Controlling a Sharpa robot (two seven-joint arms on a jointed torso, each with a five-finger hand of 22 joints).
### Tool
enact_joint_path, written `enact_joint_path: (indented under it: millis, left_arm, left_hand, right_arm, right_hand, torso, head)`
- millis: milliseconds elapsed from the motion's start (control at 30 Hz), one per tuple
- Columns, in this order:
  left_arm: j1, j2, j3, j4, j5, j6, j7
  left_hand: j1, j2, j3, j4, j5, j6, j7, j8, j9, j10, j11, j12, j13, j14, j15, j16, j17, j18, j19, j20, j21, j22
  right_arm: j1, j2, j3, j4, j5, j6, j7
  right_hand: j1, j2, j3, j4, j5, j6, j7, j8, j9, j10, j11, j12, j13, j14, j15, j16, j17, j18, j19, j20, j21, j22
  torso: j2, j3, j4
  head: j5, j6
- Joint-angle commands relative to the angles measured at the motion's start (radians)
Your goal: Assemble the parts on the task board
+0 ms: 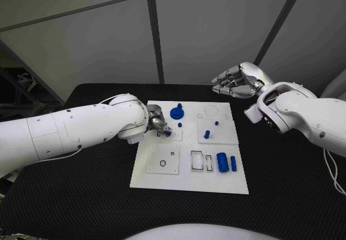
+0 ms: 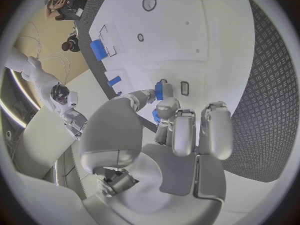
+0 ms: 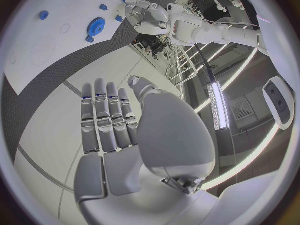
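The white task board [image 1: 191, 177] lies mid-table. My left hand [image 1: 157, 125] is low over its left side and pinches a small blue part [image 1: 167, 133] between thumb and finger. In the left wrist view that blue part [image 2: 158, 91] sits beside a small dark slot [image 2: 184, 88] in the board [image 2: 187, 25]. A blue gear [image 1: 176, 112] and a blue peg [image 1: 207, 134] stand on the board's far half. Two blue cylinders [image 1: 222, 162] lie at its near right. My right hand [image 1: 238, 80] is raised beyond the board's far right corner, fingers apart [image 3: 109, 120], holding nothing.
Rectangular outlined recesses [image 1: 200, 161] lie left of the cylinders, and a square plate with a small hole [image 1: 163, 160] sits at the board's near left. Black table surface [image 1: 288, 190] surrounds the board. The right wrist view shows the gear [image 3: 96, 25] and my left hand [image 3: 147, 15].
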Motion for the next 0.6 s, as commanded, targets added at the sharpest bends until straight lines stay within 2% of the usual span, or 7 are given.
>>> enact_joint_path:
  millis: [33, 433, 600]
  left_arm:
    - [0.001, 0.001, 0.0, 0.001, -0.014, 0.024, -0.017]
    - [0.001, 0.001, 0.0, 0.001, -0.027, 0.049, -0.027]
    - [0.001, -0.001, 0.0, 0.004, -0.028, 0.057, -0.028]
  left_hand:
    - [-0.007, 0.006, 0.189, -0.189, 0.01, 0.005, -0.001, 0.004, 0.003, 0.007, -0.002, 0.004, 0.001, 0.061, -0.007, -0.005, 0.107, -0.003, 0.007, 0.001, 0.004, 0.029]
    - [-0.011, 0.006, 0.192, -0.192, 0.014, 0.005, -0.001, 0.006, 0.004, 0.007, -0.003, 0.004, 0.001, 0.061, -0.007, -0.005, 0.107, -0.003, 0.007, 0.001, 0.005, 0.03]
    - [-0.02, 0.004, 0.199, -0.2, 0.032, 0.007, -0.002, 0.011, 0.008, 0.011, -0.004, 0.008, 0.003, 0.061, -0.008, -0.005, 0.107, -0.004, 0.009, 0.0, 0.006, 0.033]
  right_arm:
    - [0.002, 0.0, 0.001, 0.001, 0.004, 0.005, 0.006]
    - [0.002, 0.0, 0.001, 0.001, 0.004, 0.006, 0.006]
    - [0.002, -0.001, 0.001, 0.001, 0.004, 0.007, 0.006]
  right_hand:
    - [-0.001, -0.005, -0.005, 0.001, 0.006, -0.002, 0.007, -0.005, 0.0, 0.001, 0.006, -0.005, -0.001, -0.001, 0.008, -0.006, -0.001, 0.012, 0.001, 0.006, -0.003, -0.001]
    - [-0.002, -0.005, -0.005, 0.001, 0.006, -0.002, 0.007, -0.005, 0.0, 0.001, 0.006, -0.005, -0.001, -0.001, 0.009, -0.007, -0.002, 0.012, 0.001, 0.007, -0.004, -0.001]
    - [-0.002, -0.005, -0.005, 0.001, 0.006, -0.002, 0.007, -0.005, 0.0, 0.001, 0.006, -0.005, -0.001, -0.001, 0.009, -0.007, -0.002, 0.012, 0.001, 0.007, -0.004, -0.001]
  torso:
    - [0.0, 0.0, 0.0003]
    - [0.0, 0.0005, -0.0002]
    - [0.0, -0.0001, 0.0004]
  head:
    - [0.001, -0.001]
    - [0.001, -0.002]
    - [0.001, -0.002]
